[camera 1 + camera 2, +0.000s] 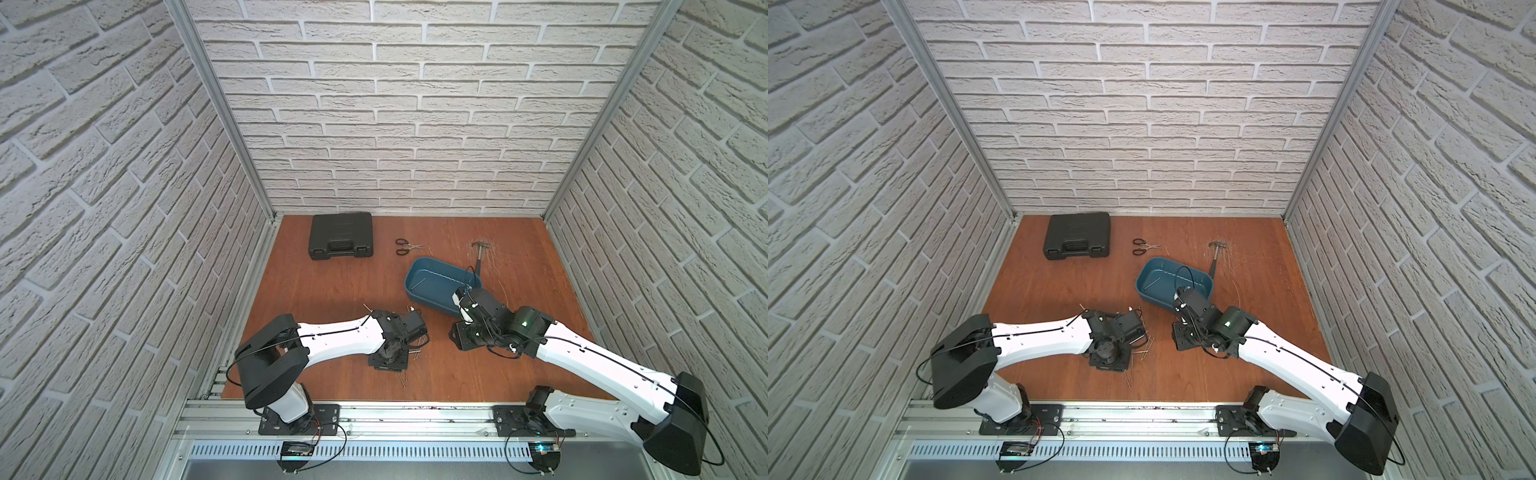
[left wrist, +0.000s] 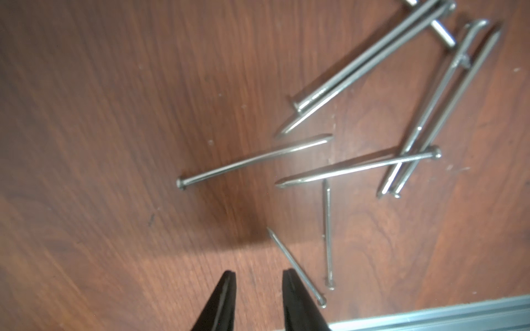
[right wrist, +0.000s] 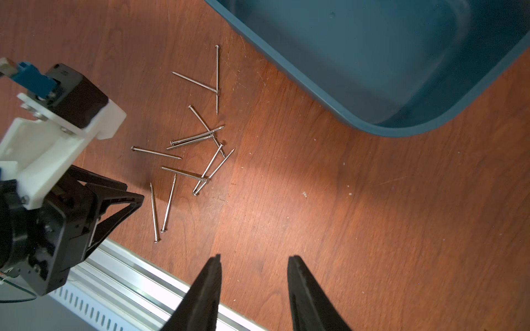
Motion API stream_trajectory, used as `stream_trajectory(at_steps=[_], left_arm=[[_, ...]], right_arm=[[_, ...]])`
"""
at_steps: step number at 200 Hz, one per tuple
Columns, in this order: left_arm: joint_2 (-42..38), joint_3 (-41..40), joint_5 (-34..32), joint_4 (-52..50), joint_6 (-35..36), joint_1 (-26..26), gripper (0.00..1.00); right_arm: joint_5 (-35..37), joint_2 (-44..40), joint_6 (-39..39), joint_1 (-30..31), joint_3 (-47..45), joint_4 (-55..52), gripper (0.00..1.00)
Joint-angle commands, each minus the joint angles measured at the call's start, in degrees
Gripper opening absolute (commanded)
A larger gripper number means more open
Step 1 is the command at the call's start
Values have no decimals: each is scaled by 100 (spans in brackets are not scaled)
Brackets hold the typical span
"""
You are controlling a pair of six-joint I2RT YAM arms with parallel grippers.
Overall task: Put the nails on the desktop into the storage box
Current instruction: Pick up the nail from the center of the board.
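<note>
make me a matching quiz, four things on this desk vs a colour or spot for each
Things:
1 case
2 scissors
3 box
4 nails

Descriptions:
a teal, lidless
b black, far left corner
c silvery, scattered near the front
d black finger loops, just right of the case

Pairs: 1-b, 2-d, 3-a, 4-c

White brick-pattern walls (image 1: 415, 124) close in three sides, joined by aluminium corner posts (image 1: 224, 116), evenly lit
</note>
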Motion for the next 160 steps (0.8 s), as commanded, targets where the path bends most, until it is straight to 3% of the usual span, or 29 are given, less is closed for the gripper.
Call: stream_trajectory(at_steps=[1,105,160], left_arm=[[143,191,100,-18,-5,-89,32],[509,87,305,283,-247,-191,32],[592,-293,392,603,-433,-252,18]], right_arm=[[72,-165,104,66,-101,61,42],[138,-352,76,75,-143,-81,42],[284,-510,90,75,-161,-187,42]])
